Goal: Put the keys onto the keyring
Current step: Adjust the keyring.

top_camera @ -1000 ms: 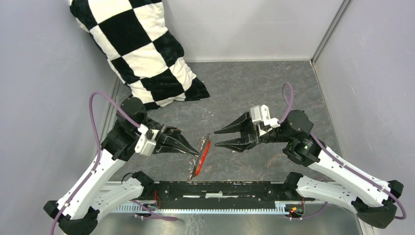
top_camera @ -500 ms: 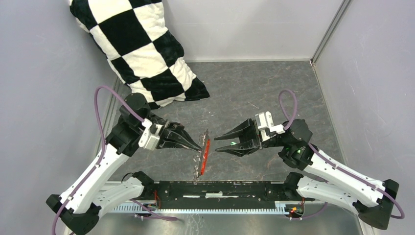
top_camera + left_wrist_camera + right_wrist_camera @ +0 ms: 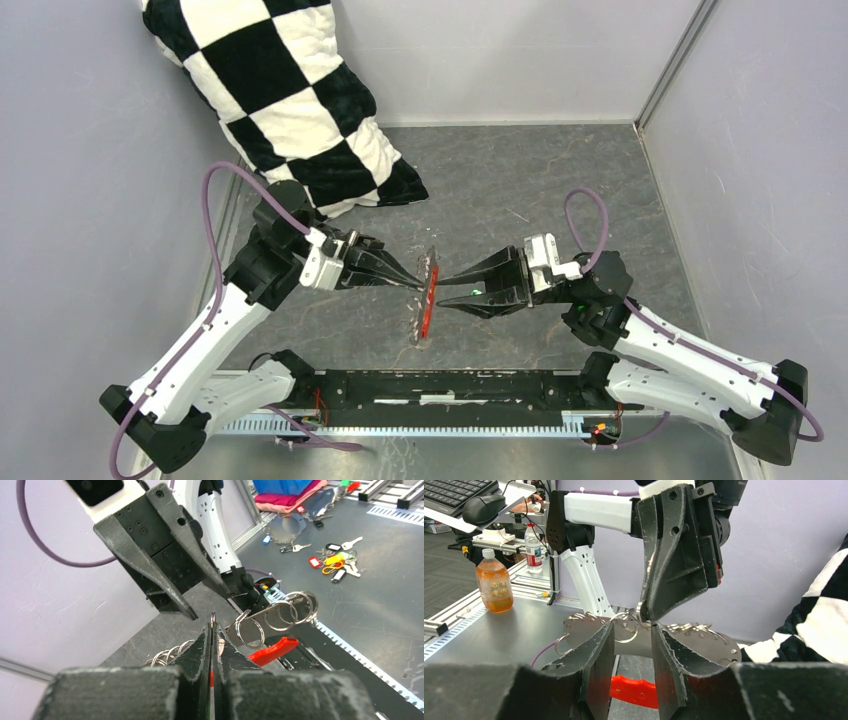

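Running as a thin line between the two sets of fingertips when seen from above, the keyring sits over the near half of the grey table; it is a silvery metal strip carrying a row of split rings, with a flat red tag alongside it; from the right wrist the tag shows low down, beneath the strip; the left gripper has its fingers pressed together on one thin ring at the middle of the strip, nothing else between them; the right gripper faces it from the other side, tip almost to tip, its fingers apart; its own camera shows a ring in the gap between the two pads, but I cannot tell if either pad touches it; a tiny green speck shows between the right fingers from above; whether that is the key, and whether it is held or lying on the table, I cannot tell; further out, a black-and-white checked pillow leans in the far left corner against the pale wall; past the table the left wrist view catches a scatter of loose keys and coloured tags on a dark metal tabletop; the right wrist view catches a bottle of orange drink, a keyboard and a mouse on a bench.
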Tool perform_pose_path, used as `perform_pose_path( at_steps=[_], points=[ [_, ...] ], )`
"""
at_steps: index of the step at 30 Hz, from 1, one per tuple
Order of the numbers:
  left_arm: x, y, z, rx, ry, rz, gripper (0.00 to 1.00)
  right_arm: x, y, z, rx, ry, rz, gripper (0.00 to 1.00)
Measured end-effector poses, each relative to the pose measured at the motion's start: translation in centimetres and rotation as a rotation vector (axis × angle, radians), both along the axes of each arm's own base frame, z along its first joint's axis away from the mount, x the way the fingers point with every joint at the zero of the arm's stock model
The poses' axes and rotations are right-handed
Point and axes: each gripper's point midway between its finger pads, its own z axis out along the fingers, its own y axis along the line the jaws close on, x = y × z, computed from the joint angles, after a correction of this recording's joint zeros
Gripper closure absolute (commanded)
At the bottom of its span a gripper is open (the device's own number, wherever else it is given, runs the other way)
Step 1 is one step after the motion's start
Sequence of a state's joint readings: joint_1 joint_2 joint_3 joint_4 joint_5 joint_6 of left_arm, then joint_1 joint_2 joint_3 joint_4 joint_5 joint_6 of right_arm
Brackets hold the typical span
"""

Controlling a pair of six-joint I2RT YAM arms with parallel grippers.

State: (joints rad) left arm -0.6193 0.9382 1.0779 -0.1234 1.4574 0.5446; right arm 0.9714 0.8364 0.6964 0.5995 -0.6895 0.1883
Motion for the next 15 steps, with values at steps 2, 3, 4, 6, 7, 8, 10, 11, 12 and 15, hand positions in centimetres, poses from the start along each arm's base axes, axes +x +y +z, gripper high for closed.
perform_pose_path(
  at_steps=[2,3,4,6,7,8,10,11,12,15],
  points=[
    [0.4,-0.2,0.0,0.001,0.002,0.019,0.98,0.0,0.0,0.1,0.006,-0.005,0.000,0.59],
    [0.5,-0.2,-0.1,0.002,0.003,0.026,0.98,0.0,0.0,0.2,0.007,-0.005,0.000,0.58],
    [0.6,-0.3,-0.1,0.002,0.003,0.034,0.98,0.0,0.0,0.1,0.006,-0.005,0.000,0.58],
    [0.9,-0.4,-0.1,0.001,0.003,0.049,0.98,0.0,0.1,0.1,0.004,-0.004,-0.001,0.57],
    [1.0,-0.4,-0.1,0.001,0.003,0.057,0.98,0.1,0.1,0.0,0.001,-0.003,-0.002,0.57],
    [1.2,-0.5,-0.1,0.001,0.004,0.066,0.98,0.2,0.2,-0.2,-0.002,0.000,-0.006,0.57],
    [1.3,-0.5,-0.1,0.001,0.004,0.072,0.98,0.5,0.5,-0.5,-0.012,0.007,-0.014,0.57],
    [1.3,-0.5,-0.1,0.001,0.004,0.074,0.98,0.7,0.6,-0.8,-0.021,0.013,-0.020,0.57],
    [1.3,-0.5,-0.1,0.001,0.004,0.076,0.98,0.8,0.8,-1.0,-0.030,0.018,-0.025,0.57],
    [1.4,-0.5,-0.1,0.001,0.004,0.083,0.98,1.4,1.1,-1.6,-0.049,0.034,-0.051,0.60]
  ],
)
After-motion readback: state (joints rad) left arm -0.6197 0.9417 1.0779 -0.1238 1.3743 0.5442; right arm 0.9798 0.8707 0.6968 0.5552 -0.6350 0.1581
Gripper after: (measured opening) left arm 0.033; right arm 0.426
